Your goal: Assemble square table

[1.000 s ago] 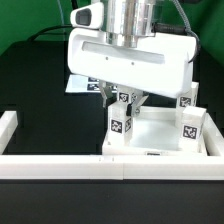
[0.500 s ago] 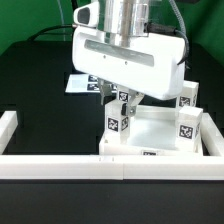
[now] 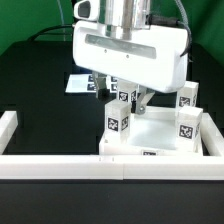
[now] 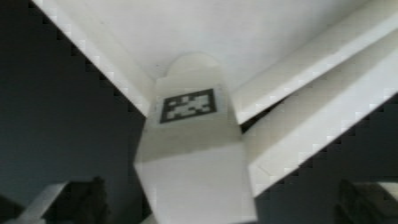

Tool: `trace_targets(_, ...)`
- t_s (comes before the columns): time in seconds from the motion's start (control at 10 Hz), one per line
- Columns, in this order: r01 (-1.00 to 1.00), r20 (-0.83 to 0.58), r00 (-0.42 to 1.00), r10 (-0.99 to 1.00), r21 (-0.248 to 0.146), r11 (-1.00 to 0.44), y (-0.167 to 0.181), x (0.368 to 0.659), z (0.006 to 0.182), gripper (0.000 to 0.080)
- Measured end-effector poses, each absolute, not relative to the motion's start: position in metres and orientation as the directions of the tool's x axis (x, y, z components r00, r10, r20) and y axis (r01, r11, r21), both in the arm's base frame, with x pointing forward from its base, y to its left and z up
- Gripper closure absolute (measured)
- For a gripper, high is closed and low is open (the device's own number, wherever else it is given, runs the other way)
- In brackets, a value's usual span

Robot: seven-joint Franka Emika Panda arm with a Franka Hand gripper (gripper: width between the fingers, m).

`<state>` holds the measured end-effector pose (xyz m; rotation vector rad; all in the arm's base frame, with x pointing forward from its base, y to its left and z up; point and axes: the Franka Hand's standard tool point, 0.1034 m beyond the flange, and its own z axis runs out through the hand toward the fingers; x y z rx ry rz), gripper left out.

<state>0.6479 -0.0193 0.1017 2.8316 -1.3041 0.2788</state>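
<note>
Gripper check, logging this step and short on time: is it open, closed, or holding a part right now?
Gripper: cannot be told. It hangs over the square table among the legs, with its fingertips hidden behind them.

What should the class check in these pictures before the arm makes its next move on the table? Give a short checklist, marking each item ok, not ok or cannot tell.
1. Table top sits against the front rail: ok.
2. Front leg stands upright on the table top: ok.
3. Right-hand leg stands upright: ok.
4. Gripper closed on a leg: cannot tell, the fingers are hidden behind the arm's body.
5. Front leg fully screwed in: cannot tell.
6. Tag on the leg readable in the wrist view: ok.
</note>
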Motion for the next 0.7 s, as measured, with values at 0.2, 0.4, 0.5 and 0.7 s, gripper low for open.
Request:
trace_targets(0.2, -0.75, 0.158, 0.641, -0.751, -0.079, -0.656, -0.0096, 0.6482, 0.1169, 0.0151)
trace_targets(0.4, -0.75, 0.157, 0.642, -0.75, -0.074, -0.657, -0.0107, 0.6474, 0.1133, 0.015)
trace_targets(0.5, -0.75, 0.157, 0.642, -0.75, -0.074, -0.657, -0.0108, 0.6473, 0.1132, 0.015)
trace_targets(0.7, -0.75, 0.157, 0.642, -0.75, -0.073, -0.657, -0.0107, 0.6472, 0.1129, 0.015)
